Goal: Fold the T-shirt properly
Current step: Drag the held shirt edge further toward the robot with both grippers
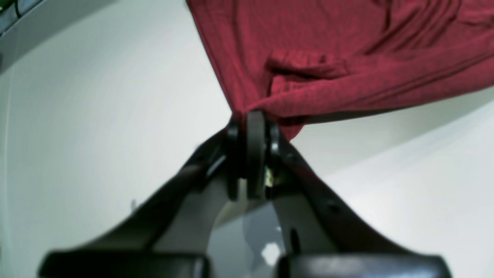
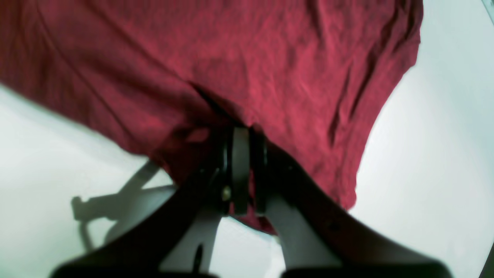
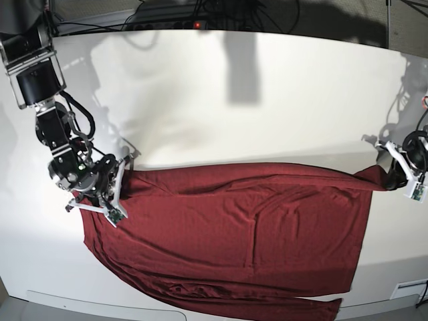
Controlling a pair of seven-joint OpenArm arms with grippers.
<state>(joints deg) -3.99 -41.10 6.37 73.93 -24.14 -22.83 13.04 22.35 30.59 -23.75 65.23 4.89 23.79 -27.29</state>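
Nearest the base camera, the dark red, thin, wrinkly knit T-shirt (image 3: 227, 234) lies spread over the front half of the white bench (image 3: 234, 100), its lower edge bunched. Its long axis runs left to right. Farther back, the right claw (image 3: 115, 184) and left claw (image 3: 391, 175) each pinch the taut rear edge. Folding looks barely begun; every fold remains.

White table (image 3: 267, 100), bright overhead light, cables (image 3: 221, 10) along dark far edge.
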